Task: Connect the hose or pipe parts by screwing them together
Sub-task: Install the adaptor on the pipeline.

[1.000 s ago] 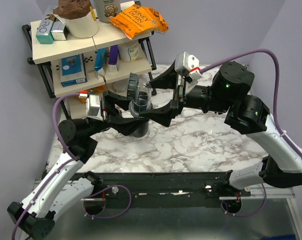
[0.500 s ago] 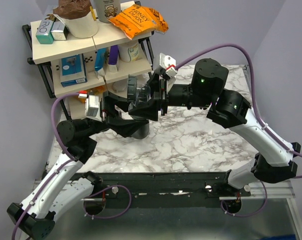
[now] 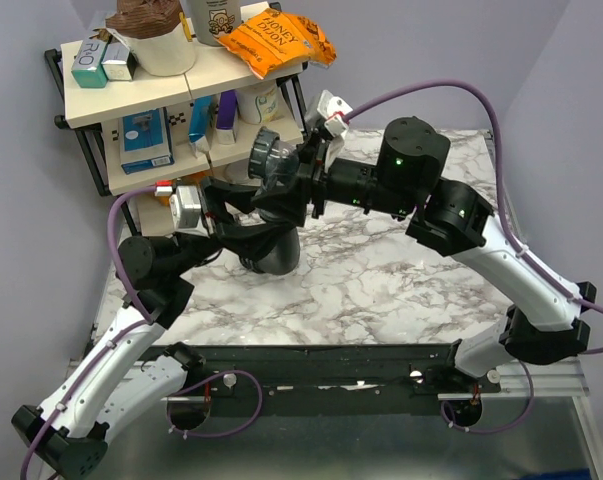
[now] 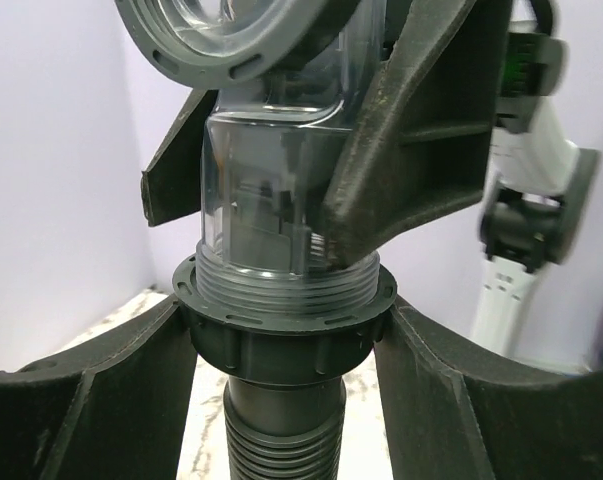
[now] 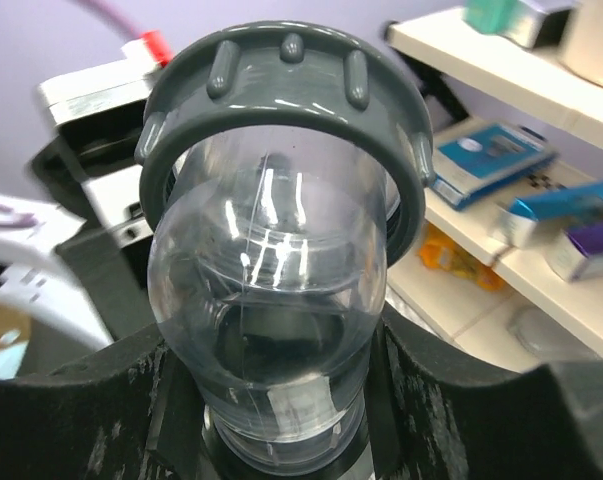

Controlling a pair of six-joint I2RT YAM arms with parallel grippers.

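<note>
A clear elbow pipe fitting (image 3: 278,183) with a grey ring (image 3: 264,157) at its mouth sits on top of the black ribbed hose (image 3: 272,254). Both are held above the marble table. In the left wrist view my left gripper (image 4: 286,340) is shut on the hose's dark collar nut (image 4: 281,345). The fitting's clear threads (image 4: 281,282) sit in that collar. The ribbed hose (image 4: 281,445) hangs below it. In the right wrist view my right gripper (image 5: 276,405) is shut on the clear fitting (image 5: 271,290), one finger on each side, below the grey ring (image 5: 281,75).
A shelf rack (image 3: 91,95) stands at the back left, close behind the held parts, with boxes, bottles and an orange bag (image 3: 276,38). Purple cables (image 3: 431,95) arch over the right arm. The marble table (image 3: 401,290) lies below.
My right gripper has moved left and shut on the clear fitting, which it stood open around one second ago. The fitting and hose now sit tilted, with the grey ring higher and further left.
</note>
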